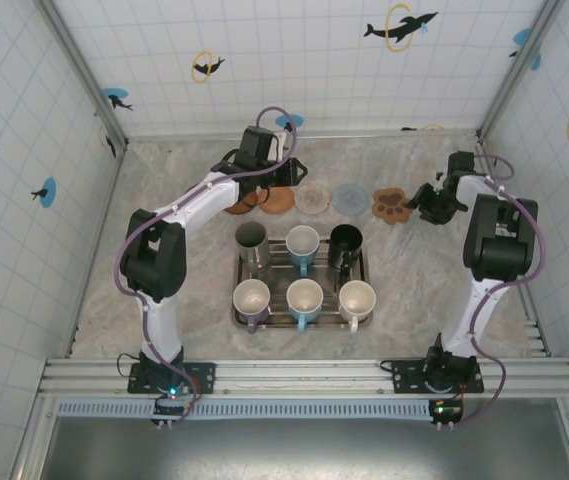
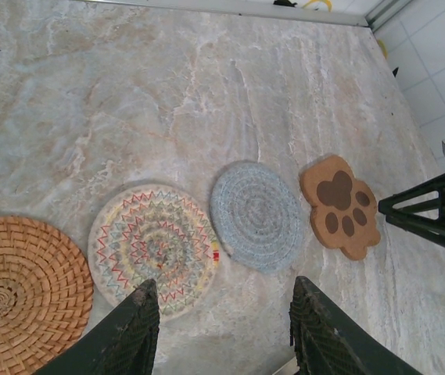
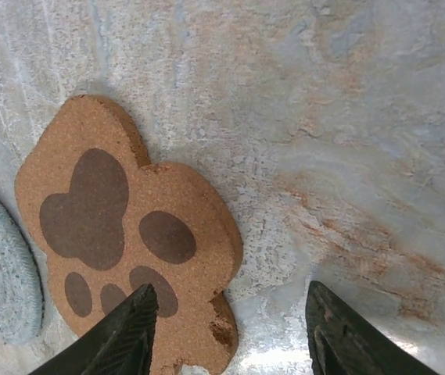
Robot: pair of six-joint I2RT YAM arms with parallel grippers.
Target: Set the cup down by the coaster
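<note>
currently, cups: six, all upright inside the tray, none lifted, none standing next to a coaster
back row: steel cup on the left, blue cup in the middle, black cup on the right
front row: three cups, the middle one blue, handles pointing toward the near side
tray spot: middle of the marble table, between the two arms, just on the near side of the coaster row
coasters: five lying flat in a line across the far part of the table, close together, in order brown coaster, wicker coaster, zigzag coaster, grey coaster, paw coaster
left gripper: fingers spread wide, nothing between them, hovering above the wicker and zigzag end of the line
right gripper: fingers spread wide, empty, above the table at the outer edge of the paw coaster, one finger over the coaster, the other over bare marble
grippers to each other: well apart, the coaster line between them
walls: white tiles with dolphin stickers
</note>
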